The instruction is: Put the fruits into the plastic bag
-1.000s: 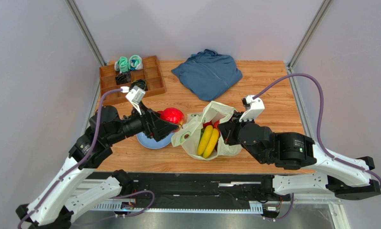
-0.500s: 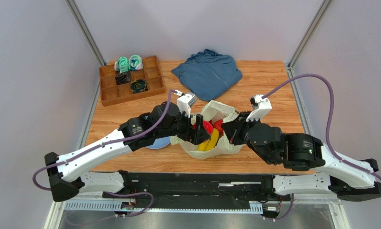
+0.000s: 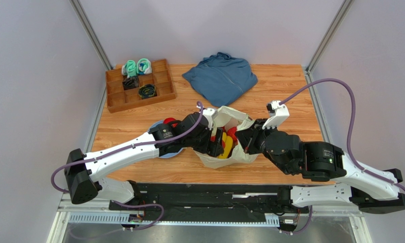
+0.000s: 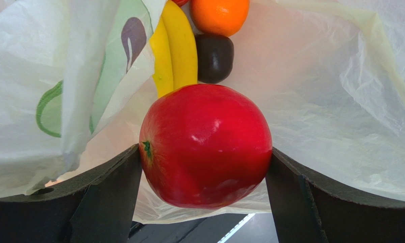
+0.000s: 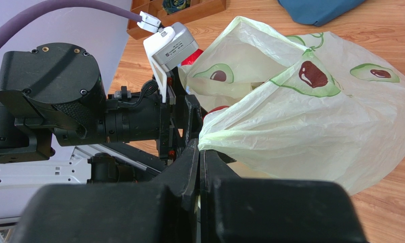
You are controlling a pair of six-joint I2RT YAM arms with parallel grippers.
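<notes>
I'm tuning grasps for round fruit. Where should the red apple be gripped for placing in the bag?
Grip the red apple across its widest middle, a finger on each flank, as the left gripper holds it. Round and glossy, it would likely slip from an off-centre pinch. Approach through the open mouth of the plastic bag.

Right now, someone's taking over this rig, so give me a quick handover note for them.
Left end effector: grips a red apple inside the mouth of the plastic bag, not yet released.
Right end effector: shut on the bag's rim, holding it open.
In the bag: banana, orange, avocado.
To do: drop the apple; another red fruit waits at the blue plate.
</notes>
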